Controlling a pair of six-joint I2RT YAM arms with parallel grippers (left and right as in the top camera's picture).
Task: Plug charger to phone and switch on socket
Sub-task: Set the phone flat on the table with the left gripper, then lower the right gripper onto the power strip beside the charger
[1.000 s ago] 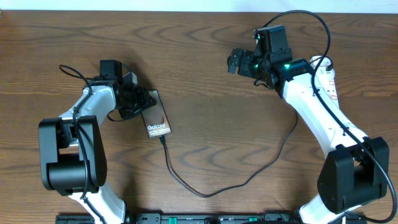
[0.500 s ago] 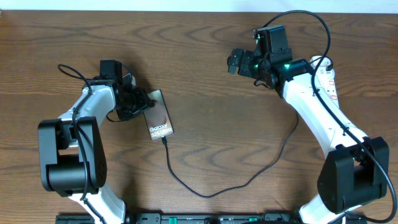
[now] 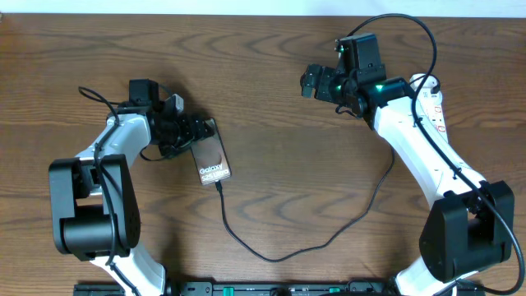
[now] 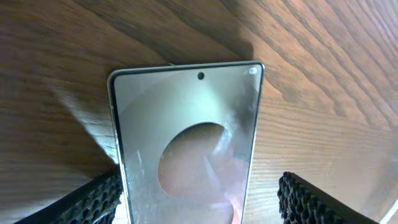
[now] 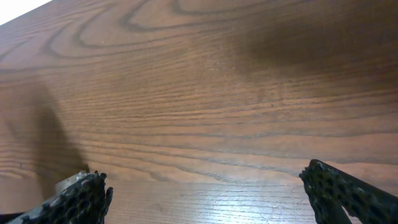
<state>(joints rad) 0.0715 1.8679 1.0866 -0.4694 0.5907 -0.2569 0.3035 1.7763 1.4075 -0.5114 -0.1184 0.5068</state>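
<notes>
**Braced for charging**

Centre-left of the overhead frame, the dark glossy rectangular phone lies flat, the thin black charger cable meeting its lower end. The left gripper stands open astride its top, letting it go. The right gripper, fingers spread, hovers near the half-hidden white power strip, upper right.

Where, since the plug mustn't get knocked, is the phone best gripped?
By its two long edges near the camera-hole end, approaching from that end: the phone lies flat, its straight sides suit the left gripper, and the charger occupies the far end.
</notes>
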